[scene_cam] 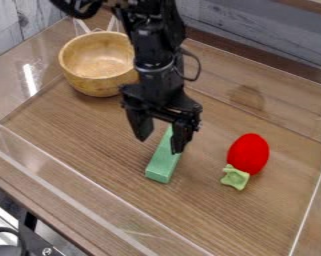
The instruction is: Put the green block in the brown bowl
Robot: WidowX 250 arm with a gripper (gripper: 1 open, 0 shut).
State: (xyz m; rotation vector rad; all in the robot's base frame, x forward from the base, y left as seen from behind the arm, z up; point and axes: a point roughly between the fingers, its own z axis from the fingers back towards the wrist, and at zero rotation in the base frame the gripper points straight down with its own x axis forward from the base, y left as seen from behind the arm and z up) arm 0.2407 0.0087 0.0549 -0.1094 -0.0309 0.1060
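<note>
The green block (163,163) is a long flat light-green bar lying on the wooden table, its far end between my fingers. My gripper (162,137) points straight down over that far end, open, one black finger (141,127) on the left and the other on the right of the bar. Whether the fingers touch the block I cannot tell. The brown bowl (95,61) is a round light wooden bowl standing at the back left, well apart from the gripper.
A red strawberry-like toy (247,153) with a small green stub (234,179) lies to the right of the block. Clear plastic walls (69,192) ring the table surface along the front and sides.
</note>
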